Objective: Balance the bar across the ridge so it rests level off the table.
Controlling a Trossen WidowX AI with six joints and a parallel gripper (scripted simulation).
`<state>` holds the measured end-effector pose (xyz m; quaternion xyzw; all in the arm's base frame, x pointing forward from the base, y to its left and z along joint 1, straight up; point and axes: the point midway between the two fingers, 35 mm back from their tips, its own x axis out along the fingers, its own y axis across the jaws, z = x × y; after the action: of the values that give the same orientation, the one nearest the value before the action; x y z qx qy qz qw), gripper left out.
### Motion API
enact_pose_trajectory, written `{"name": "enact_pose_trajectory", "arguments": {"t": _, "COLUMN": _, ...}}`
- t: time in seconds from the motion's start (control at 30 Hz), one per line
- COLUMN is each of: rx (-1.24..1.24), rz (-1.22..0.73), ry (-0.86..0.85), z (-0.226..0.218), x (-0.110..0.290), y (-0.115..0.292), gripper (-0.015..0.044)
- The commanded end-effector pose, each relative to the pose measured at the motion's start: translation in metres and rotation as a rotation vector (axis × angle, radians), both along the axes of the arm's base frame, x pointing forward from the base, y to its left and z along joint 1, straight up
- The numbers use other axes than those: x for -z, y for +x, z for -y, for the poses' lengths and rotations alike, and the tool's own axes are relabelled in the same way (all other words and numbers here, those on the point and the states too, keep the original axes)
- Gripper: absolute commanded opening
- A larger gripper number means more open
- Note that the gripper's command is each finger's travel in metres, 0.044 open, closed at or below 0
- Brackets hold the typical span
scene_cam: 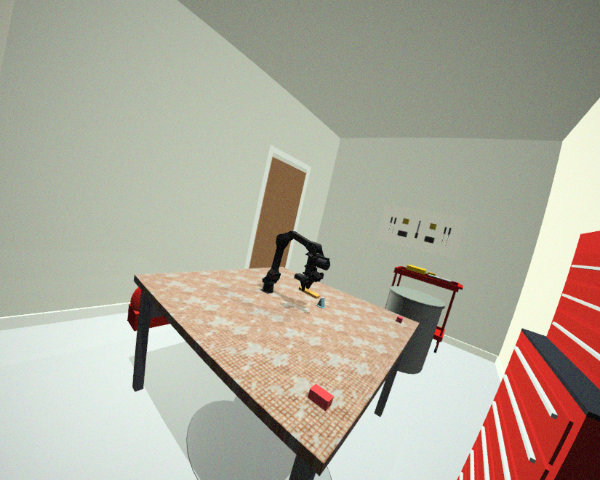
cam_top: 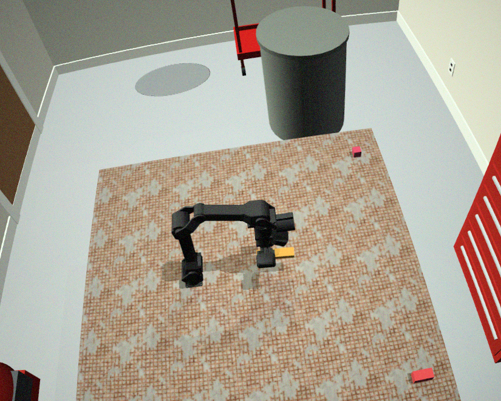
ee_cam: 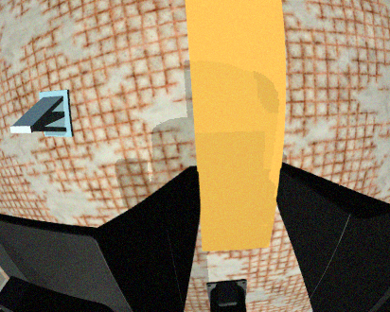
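My gripper point(cam_top: 268, 254) point(scene_cam: 306, 285) point(ee_cam: 237, 174) is shut on the orange bar point(cam_top: 285, 251) point(scene_cam: 310, 292) point(ee_cam: 236, 75) near one of its ends and holds it a little above the patterned table point(cam_top: 241, 345) point(scene_cam: 238, 330). In the wrist view the bar runs straight away from the fingers. The ridge point(scene_cam: 321, 302) point(ee_cam: 44, 114), a small light-blue wedge, stands on the table off to the left of the bar in the wrist view, apart from it. In the top view the arm hides the ridge.
A small red cube point(cam_top: 356, 150) point(scene_cam: 399, 319) sits near the far right table corner and a flat red block point(cam_top: 422, 374) point(scene_cam: 321, 396) near the near right corner. A grey barrel point(cam_top: 304, 73) point(scene_cam: 416, 320) and a red tool cabinet point(cam_top: 492, 241) stand beside the table.
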<state>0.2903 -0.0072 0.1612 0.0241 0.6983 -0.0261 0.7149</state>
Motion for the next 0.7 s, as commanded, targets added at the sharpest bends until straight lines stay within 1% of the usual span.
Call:
{"name": "enact_pose_trajectory", "arguments": {"t": 0.0, "rx": 0.013, "rz": 0.006, "ry": 0.005, "z": -0.015, "x": -0.002, "y": 0.005, "gripper": 0.0000}}
{"name": "enact_pose_trajectory", "arguments": {"t": 0.67, "rx": 0.059, "rz": 0.006, "ry": 0.013, "z": -0.086, "x": -0.003, "y": 0.015, "gripper": 0.0000}}
